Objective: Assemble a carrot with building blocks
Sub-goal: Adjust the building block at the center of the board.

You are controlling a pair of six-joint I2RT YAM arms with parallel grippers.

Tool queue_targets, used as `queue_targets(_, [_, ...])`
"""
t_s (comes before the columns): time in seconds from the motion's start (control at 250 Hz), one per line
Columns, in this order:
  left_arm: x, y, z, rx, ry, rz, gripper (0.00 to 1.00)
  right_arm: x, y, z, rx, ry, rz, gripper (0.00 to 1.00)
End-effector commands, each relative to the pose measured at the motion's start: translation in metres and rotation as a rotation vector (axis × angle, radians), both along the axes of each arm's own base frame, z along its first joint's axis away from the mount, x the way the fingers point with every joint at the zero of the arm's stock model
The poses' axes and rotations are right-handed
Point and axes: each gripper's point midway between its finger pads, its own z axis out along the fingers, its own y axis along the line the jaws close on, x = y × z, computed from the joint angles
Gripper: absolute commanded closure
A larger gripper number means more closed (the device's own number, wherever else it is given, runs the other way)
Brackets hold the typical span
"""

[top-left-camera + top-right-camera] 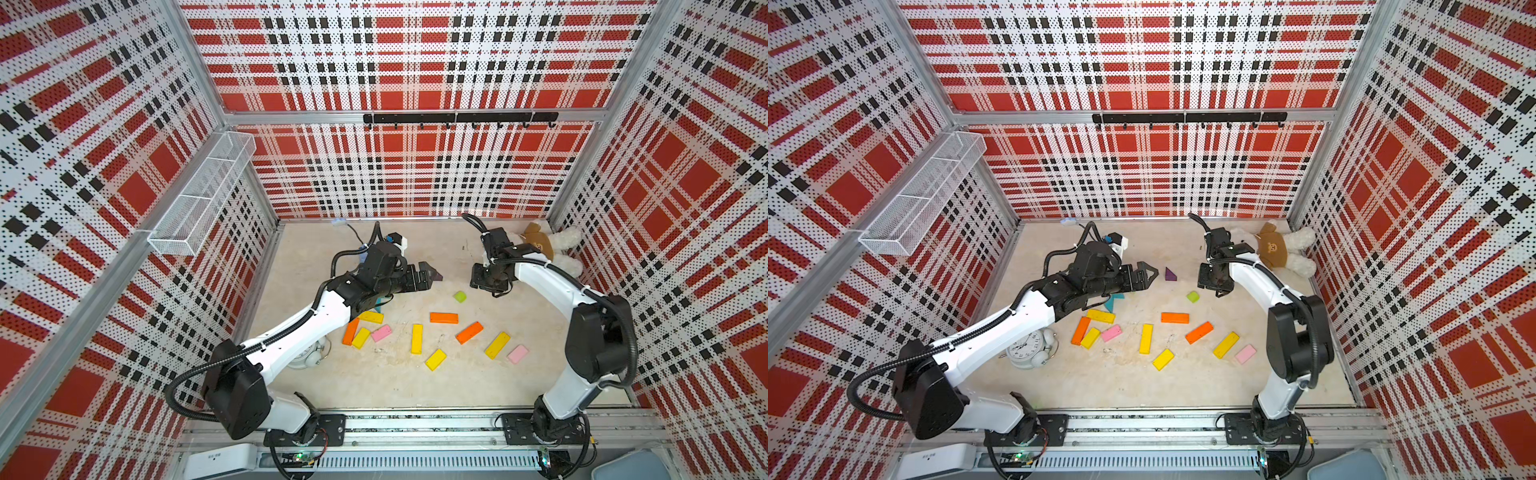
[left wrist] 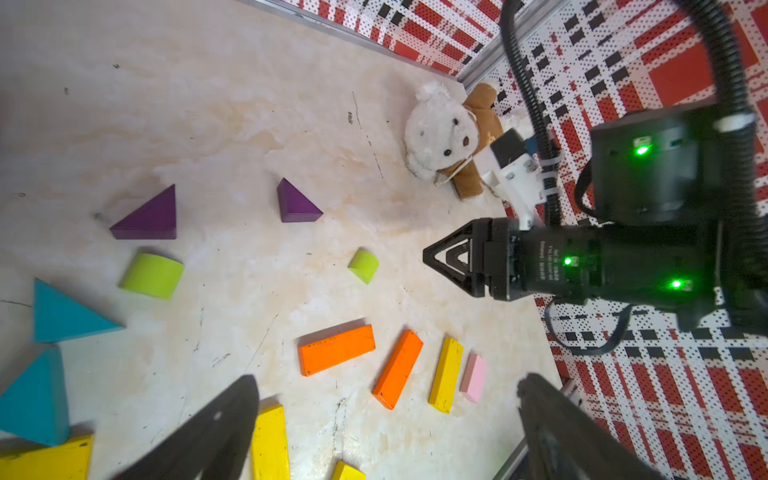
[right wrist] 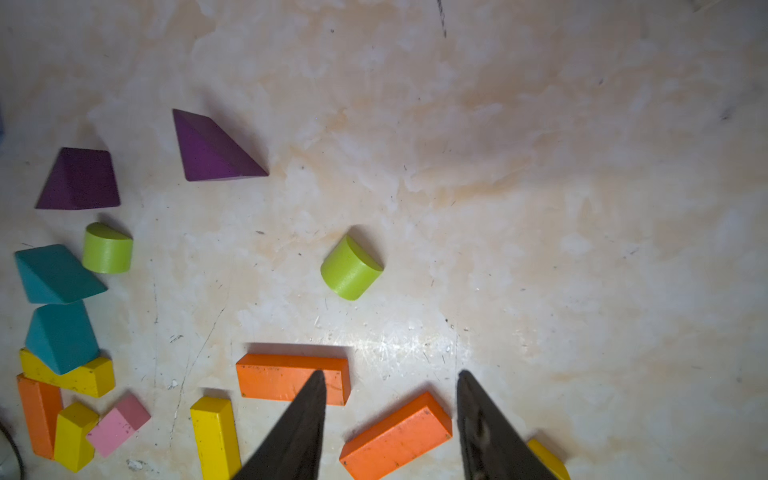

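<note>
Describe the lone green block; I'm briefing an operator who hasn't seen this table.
Find the plush bear in the far right corner, then move toward the table's centre. The lime-green stub lies alone beyond the orange bar; the other green stub sits beside a teal triangle.

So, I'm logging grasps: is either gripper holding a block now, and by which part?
Nothing is held: the left gripper and the right gripper both stand open and empty.

Yellow bars numbered five, orange bars three, pink bars two. Purple triangles, teal triangles and lime stubs numbered two each. There was one bear and one clock.
</note>
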Motion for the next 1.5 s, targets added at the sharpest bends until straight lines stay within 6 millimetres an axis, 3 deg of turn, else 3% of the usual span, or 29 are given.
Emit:
queue_targets(0.0, [0.016, 0.016, -0.002, -0.05, 0.037, 0.057, 0.0, 0.0, 0.011, -0.009, -0.035, 0.037, -0.012, 0.44])
queue_targets(0.22, [0.038, 0.035, -0.014, -0.181, 0.128, 0.121, 0.01, 0.009, 0.022, -0.028, -0.107, 0.08, -0.018, 0.38])
queue_targets(0.496, [0.041, 0.04, -0.014, -0.19, 0.126, 0.135, 0.02, 0.032, 0.013, -0.045, -0.192, 0.063, -0.081, 0.33])
queue_targets(0.692, [0.042, 0.04, -0.017, -0.187, 0.133, 0.138, 0.02, 0.04, 0.02, -0.062, -0.178, 0.084, -0.076, 0.33])
queue_targets(0.864, [0.043, 0.041, -0.018, -0.188, 0.135, 0.141, 0.03, 0.033, 0.024, -0.077, -0.159, 0.117, -0.064, 0.35])
queue_targets(1.185, [0.042, 0.038, -0.02, -0.193, 0.144, 0.129, 0.03, 0.003, 0.017, -0.084, -0.163, 0.177, 0.0, 0.39])
queue_targets(1.385, [0.041, 0.036, -0.021, -0.191, 0.147, 0.124, 0.03, -0.011, 0.009, -0.075, -0.169, 0.195, 0.05, 0.41])
queue_targets(1.497, [0.04, 0.032, -0.021, -0.194, 0.149, 0.107, 0.03, -0.011, 0.018, -0.07, -0.11, 0.211, 0.126, 0.42])
